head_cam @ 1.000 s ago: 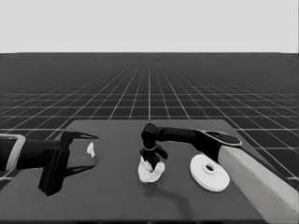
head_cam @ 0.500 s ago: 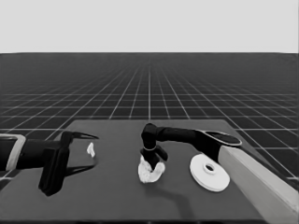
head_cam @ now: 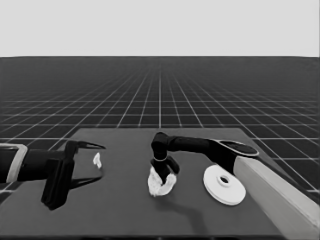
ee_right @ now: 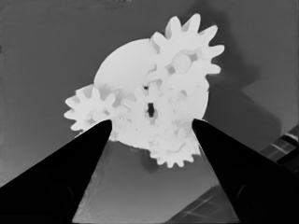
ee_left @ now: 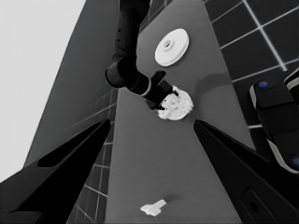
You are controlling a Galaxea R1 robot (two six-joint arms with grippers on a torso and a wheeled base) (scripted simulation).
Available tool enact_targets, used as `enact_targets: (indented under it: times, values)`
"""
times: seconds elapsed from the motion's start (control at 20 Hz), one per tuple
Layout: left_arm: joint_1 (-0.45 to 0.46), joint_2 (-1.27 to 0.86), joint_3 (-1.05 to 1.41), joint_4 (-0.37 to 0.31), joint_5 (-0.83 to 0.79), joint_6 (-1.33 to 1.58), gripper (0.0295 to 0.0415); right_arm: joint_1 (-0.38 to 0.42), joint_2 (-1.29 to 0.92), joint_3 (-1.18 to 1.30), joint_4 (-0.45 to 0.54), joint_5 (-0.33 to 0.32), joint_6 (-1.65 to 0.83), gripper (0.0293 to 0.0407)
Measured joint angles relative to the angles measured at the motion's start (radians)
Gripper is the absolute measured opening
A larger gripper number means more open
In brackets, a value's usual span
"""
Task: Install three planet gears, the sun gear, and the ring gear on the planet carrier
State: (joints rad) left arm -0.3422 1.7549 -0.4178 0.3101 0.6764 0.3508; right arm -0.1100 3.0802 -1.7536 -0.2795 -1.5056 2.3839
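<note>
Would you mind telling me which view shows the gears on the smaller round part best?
The right wrist view: the gears fill it, teeth distinct, on the smaller round part. The head view shows a white cluster under the right hand; the left wrist view shows it small.

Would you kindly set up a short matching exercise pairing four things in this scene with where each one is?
Things:
1. larger round part
2. smaller round part
3. thin white piece
4. left gripper

Places:
A. mid-table, carrying gears, under the right gripper
B. near the table's left end, lying alone
C. on the table's right, beside the right arm
D. parked over the table's left end

Pairs: 1-C, 2-A, 3-B, 4-D
</note>
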Motion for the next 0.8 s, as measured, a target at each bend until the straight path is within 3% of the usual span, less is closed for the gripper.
enact_targets:
  times: [0.05, 0.1, 0.4, 0.45, 0.55, 0.8]
  values:
    - [0.0, 0.0, 0.0, 0.0, 0.0, 0.0, 0.0385, 0.0, 0.0, 0.0, 0.0, 0.0, 0.002, 0.038]
    - [0.0, 0.0, 0.0, 0.0, 0.0, 0.0, 0.0385, 0.0, 0.0, 0.0, 0.0, 0.0, 0.003, 0.0383]
    - [0.0, 0.0, 0.0, 0.0, 0.0, 0.0, 0.0385, 0.0, 0.0, 0.0, 0.0, 0.0, 0.005, 0.0385]
    - [0.0, 0.0, 0.0, 0.0, 0.0, 0.0, 0.0385, 0.049, -0.009, 0.038, 0.044, -0.026, -0.388, 0.0393]
    - [0.0, 0.0, 0.0, 0.0, 0.0, 0.0, 0.0385, 0.109, -0.013, 0.064, 0.089, -0.038, -0.783, 0.0388]
    - [0.0, 0.0, 0.0, 0.0, 0.0, 0.0, 0.0385, 0.136, -0.016, 0.071, 0.116, -0.037, -0.982, 0.0385]
